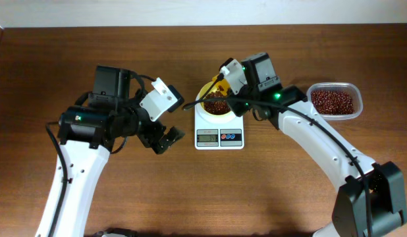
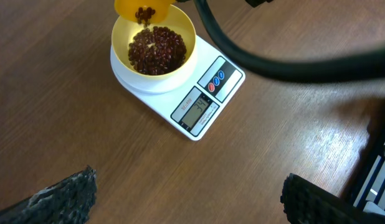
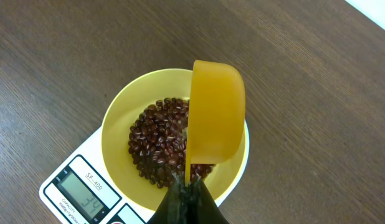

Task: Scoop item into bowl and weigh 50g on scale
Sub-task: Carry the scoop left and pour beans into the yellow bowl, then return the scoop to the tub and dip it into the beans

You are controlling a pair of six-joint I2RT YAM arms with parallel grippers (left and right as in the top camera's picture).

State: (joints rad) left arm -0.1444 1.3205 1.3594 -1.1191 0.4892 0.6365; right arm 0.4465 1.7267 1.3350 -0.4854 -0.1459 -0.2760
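Observation:
The pale yellow bowl [image 1: 215,105] stands on the white scale [image 1: 219,137] at the table's middle and holds a pile of dark reddish-brown beans [image 3: 160,148]. My right gripper [image 3: 188,186] is shut on the handle of a yellow scoop [image 3: 216,112], tipped on its side over the bowl [image 3: 118,137]. In the left wrist view the scoop [image 2: 142,7] shows a few beans above the bowl [image 2: 154,46]. The scale's display [image 3: 83,198] shows digits. My left gripper [image 2: 189,196] is open and empty, over bare wood to the left of the scale [image 2: 199,99].
A clear plastic tub [image 1: 334,101] with more beans sits at the right, behind the right arm. A black cable [image 2: 286,59] crosses the left wrist view above the scale. The table's far edge meets a white wall.

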